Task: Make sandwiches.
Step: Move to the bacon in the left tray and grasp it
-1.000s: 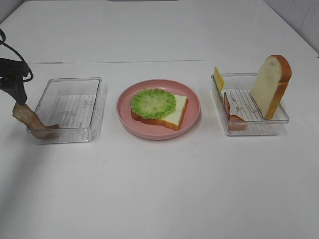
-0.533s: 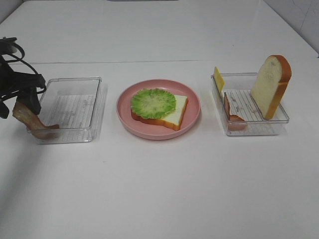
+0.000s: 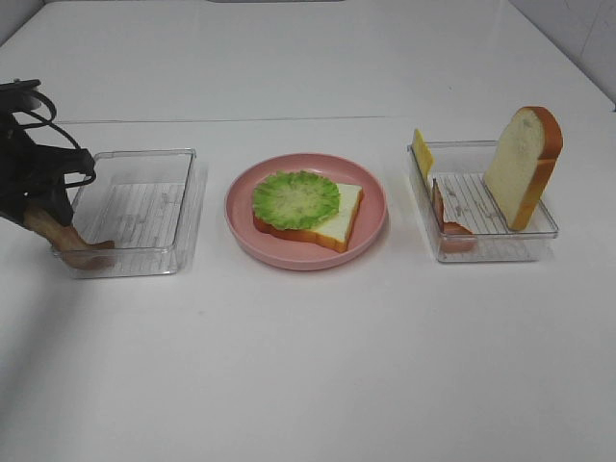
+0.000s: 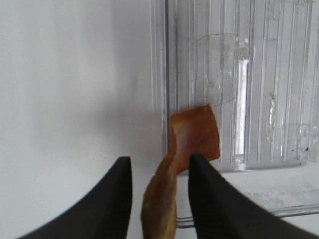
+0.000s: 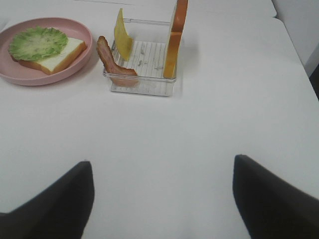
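Note:
On the pink plate [image 3: 375, 207] lies a white bread slice [image 3: 337, 227] with a green lettuce leaf [image 3: 296, 199] on top. A reddish-brown bacon strip [image 3: 75, 246] leans over the left wall of the left clear tray [image 3: 144, 156]. My left gripper [image 3: 43, 207] stands over that strip's upper end. In the left wrist view the bacon [image 4: 194, 137] sits between the fingers of the left gripper [image 4: 160, 159], touching one, with a gap at the other. My right gripper [image 5: 162, 159] is open and empty over bare table.
The right clear tray [image 3: 491, 255] holds an upright bread slice [image 3: 525, 164], a yellow cheese slice [image 3: 422, 152] and another bacon strip [image 3: 448, 217]. The same tray [image 5: 142, 87] and plate [image 5: 85, 31] show in the right wrist view.
My left gripper has come down over the bacon's upper end and its fingers have narrowed around it. The right arm has not moved.

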